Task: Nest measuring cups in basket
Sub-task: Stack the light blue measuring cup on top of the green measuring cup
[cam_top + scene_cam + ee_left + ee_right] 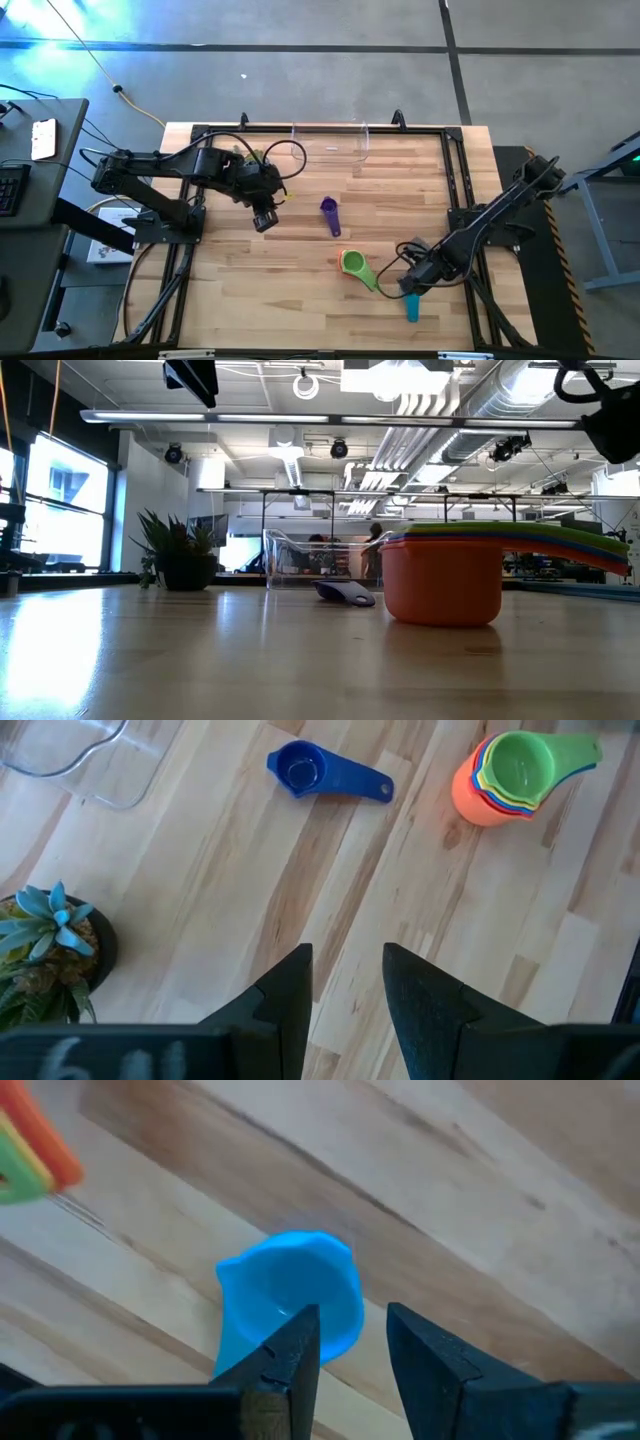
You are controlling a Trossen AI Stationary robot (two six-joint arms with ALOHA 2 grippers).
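I'm over the near right part of the pale wooden plank table (pixel 300 290) with my right gripper (pixel 350 1342), fingers a narrow gap apart and holding nothing, poised right above the small teal plastic measuring cup (pixel 290 1305). From overhead that teal cup (pixel 412 306) lies near the table's front edge, just beside the nested stack of cups with the green one on top (pixel 354 266).

My left gripper (pixel 345 985) hangs over the left half of the table, fingers parted a little and empty. Its wrist camera catches what the overhead cannot: the stack (pixel 505 775) is green inside yellow, blue and orange shells. It also shows the small blue-purple scoop cup (pixel 325 775) lying alone, mouth up, and the little leafy plant in a dark pot (pixel 45 955) close by my left arm.

The table-level camera puts the orange base of the stack (pixel 442 590) up close, with layered handles fanning right. Behind it sits the purple cup (pixel 345 593), then the clear rectangular plastic basket (pixel 310 560) at the far edge, a person beyond it in an office with ducts and ceiling lights.

Overhead, the basket (pixel 330 140) is well apart from all cups, with bare boards between. Grey floor surrounds the table.
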